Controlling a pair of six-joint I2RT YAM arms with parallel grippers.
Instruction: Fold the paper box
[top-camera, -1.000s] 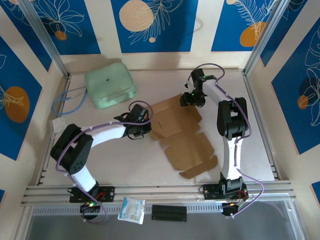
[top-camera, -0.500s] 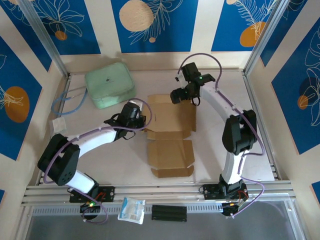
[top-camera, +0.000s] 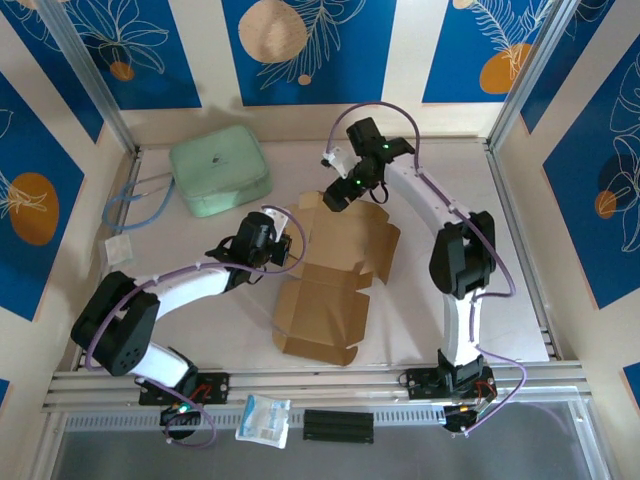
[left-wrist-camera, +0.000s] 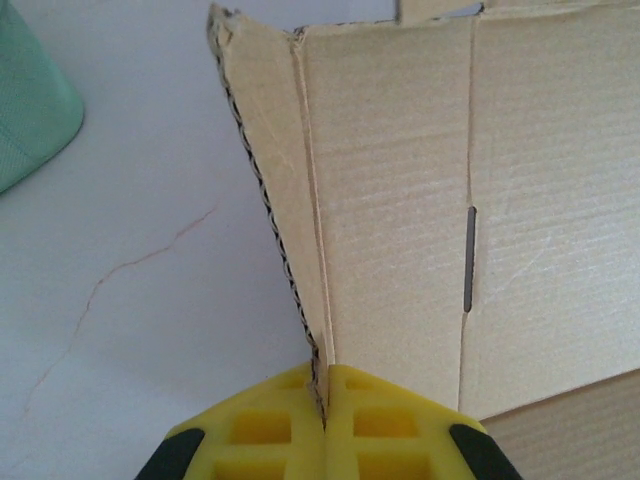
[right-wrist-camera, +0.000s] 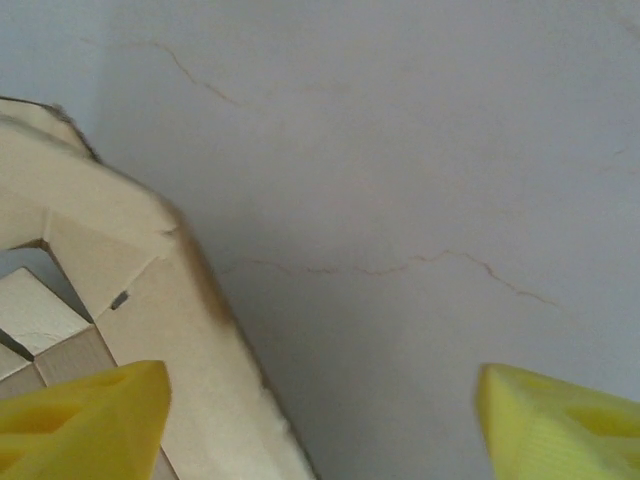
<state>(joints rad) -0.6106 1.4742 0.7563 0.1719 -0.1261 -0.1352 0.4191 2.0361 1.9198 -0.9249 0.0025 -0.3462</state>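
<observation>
The left fingers (left-wrist-camera: 262, 436) pinch the paper box (top-camera: 330, 300) at its left edge; the right fingers (right-wrist-camera: 90, 418) are spread by its far edge.

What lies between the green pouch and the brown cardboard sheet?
Bare white table lies between the pouch and the cardboard sheet; the left wrist view shows this stretch.

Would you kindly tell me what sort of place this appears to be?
Probably a robot test cell, not a home: left arm and right arm bolted to an aluminium rail, a white table walled by printed blue panels.
</observation>
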